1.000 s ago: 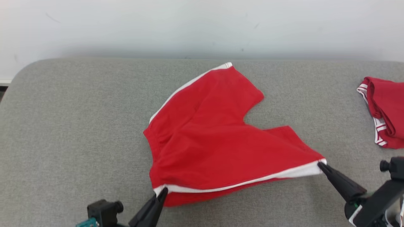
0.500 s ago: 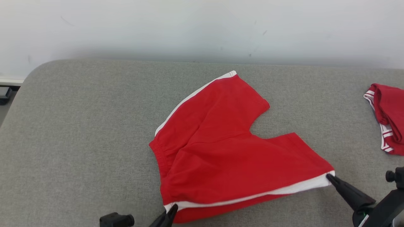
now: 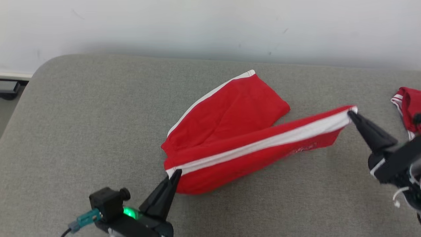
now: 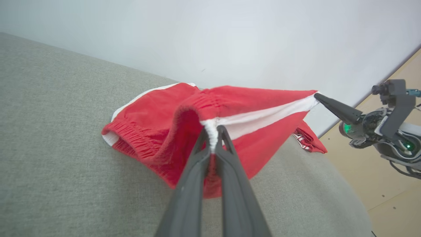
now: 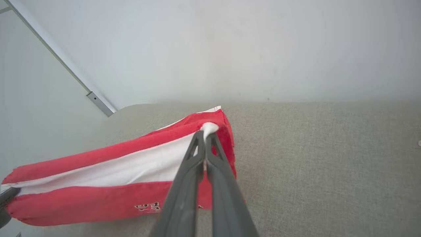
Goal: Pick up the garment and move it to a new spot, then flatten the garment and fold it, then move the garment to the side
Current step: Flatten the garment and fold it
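Underneath it all, a big grey soft table [image 3: 82, 131], wide and flat, with plenty of room for laying clothes out. In the middle of it, the garment [image 3: 230, 108], a pair of red shorts, far leg lying flat on the grey, near leg held up off it and tipped toward the far one. Looks like the fold step, half done: near side up along its long edge, ready to drop on top of the far side. Way off at the right edge, another red piece of clothing [image 3: 408, 108], bunched up, well apart and out of the way. Along the raised edge, a white stripe [image 3: 263, 143], tight and straight between two holds, to keep the cloth from sagging or bunching on the way over. At the waist end, the left gripper [image 3: 176, 172], fingers squeezed together on the stripe's corner, at the near side of the table. At the leg-hem end, the right gripper [image 3: 351, 113], fingers also squeezed together on the white corner, up in the air. Two far-apart corners picked on purpose, most likely, to move the whole side as one flat sheet. Near the left hold, the stretchy waistband [image 4: 131, 141], crinkled and curled open. Smallest of all, a little printed mark [image 5: 148, 206] on the red below the stripe, too small to read. Next, probably: both holds carried over together and set down gently, edges matched.
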Controlling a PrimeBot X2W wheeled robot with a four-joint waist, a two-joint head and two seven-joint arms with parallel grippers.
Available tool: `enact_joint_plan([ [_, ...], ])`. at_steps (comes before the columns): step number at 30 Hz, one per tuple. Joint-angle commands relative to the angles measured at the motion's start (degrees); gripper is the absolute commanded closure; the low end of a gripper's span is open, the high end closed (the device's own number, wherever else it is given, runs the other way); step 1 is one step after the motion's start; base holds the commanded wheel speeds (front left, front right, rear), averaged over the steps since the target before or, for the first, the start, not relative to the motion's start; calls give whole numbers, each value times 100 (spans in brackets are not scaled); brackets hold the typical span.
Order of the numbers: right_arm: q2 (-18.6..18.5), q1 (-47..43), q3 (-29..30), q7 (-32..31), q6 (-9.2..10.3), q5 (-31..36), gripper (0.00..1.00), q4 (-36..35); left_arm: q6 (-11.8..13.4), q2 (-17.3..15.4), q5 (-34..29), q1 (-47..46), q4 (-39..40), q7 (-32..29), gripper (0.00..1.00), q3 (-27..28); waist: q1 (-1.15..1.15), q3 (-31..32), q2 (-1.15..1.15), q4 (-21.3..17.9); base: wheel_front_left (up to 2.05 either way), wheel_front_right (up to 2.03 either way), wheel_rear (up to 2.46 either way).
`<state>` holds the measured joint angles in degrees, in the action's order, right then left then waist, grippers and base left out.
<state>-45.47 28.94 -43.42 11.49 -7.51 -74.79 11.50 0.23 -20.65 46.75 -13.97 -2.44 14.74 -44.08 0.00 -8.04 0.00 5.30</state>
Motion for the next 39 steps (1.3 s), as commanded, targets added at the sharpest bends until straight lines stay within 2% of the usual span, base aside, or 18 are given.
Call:
enact_joint_plan([
  [1,55,193,57,-33,6,86,100,144,-45,-10,-73,-146,-84,38,100,62,0,-115,0,92,0,0,0],
  [7,593,1251,30,-379,6,512,100,951,-280,353,-145,-839,-575,41,100,234,0,-510,0,316,0,0,0],
  [19,1325,3256,-489,-920,6,1038,100,2484,-660,1046,-398,-1899,-1541,50,100,514,0,-1367,0,769,0,0,0],
  [28,1721,3985,-1006,-926,6,1050,100,3393,-761,1372,-538,-2122,-1896,51,100,732,0,-1619,0,1010,0,0,0],
  [39,1996,4292,-1510,-799,6,933,100,4139,-770,1548,-395,-2362,-2179,52,100,483,0,-1787,0,1058,0,0,0],
])
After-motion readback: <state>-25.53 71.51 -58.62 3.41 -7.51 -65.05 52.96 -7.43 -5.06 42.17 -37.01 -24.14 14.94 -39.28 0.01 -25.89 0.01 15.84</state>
